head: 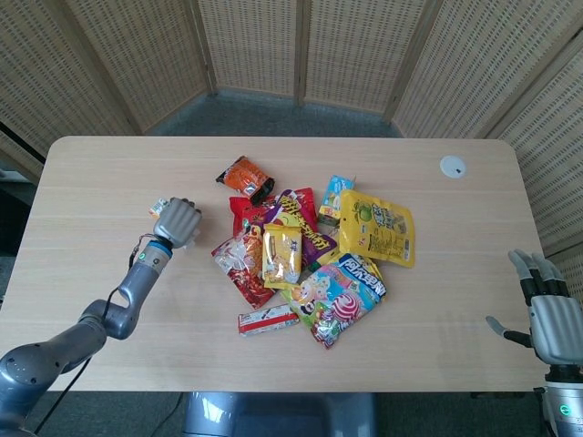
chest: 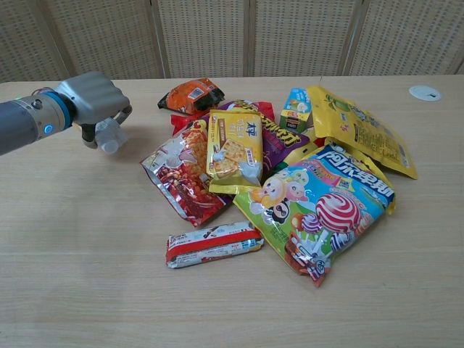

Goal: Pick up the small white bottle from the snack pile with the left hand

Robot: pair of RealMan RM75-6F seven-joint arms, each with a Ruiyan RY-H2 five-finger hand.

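Observation:
My left hand [head: 177,221] [chest: 93,100] is closed in a fist around the small white bottle [chest: 109,135], lifted a little above the table left of the snack pile. Only the bottle's lower end shows under the fingers in the chest view; in the head view just a sliver of the bottle [head: 158,207] pokes out at the hand's far side. My right hand [head: 549,316] hangs open by the table's near right corner, holding nothing.
The snack pile fills the table's middle: an orange bag [head: 245,177], a yellow cracker pack [chest: 233,150], a red bag [chest: 179,179], a lollipop bag [chest: 319,208], a big yellow bag [head: 377,228] and a red bar [chest: 212,244]. A white disc [head: 452,166] lies far right.

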